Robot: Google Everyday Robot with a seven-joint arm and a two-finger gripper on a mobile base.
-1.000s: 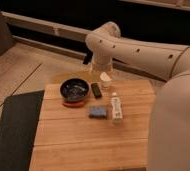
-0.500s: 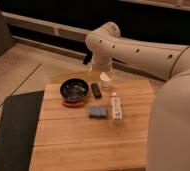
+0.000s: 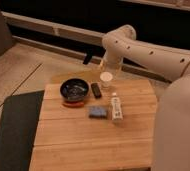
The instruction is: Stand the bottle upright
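Note:
The slim white bottle (image 3: 116, 108) lies flat on the wooden table (image 3: 93, 137), cap end pointing away, just right of the blue sponge (image 3: 97, 111). My white arm (image 3: 153, 52) reaches in from the right and bends down at the table's far edge. My gripper (image 3: 107, 76) sits there, above and behind the bottle, by a round pale cup-like container with a white top (image 3: 106, 79). The gripper's fingers hang below the arm's end.
A dark bowl (image 3: 75, 90) on an orange base stands at the far left of the table. A small black oblong object (image 3: 95, 90) lies between bowl and container. A dark mat (image 3: 14, 130) lies on the floor to the left. A wall ledge runs behind.

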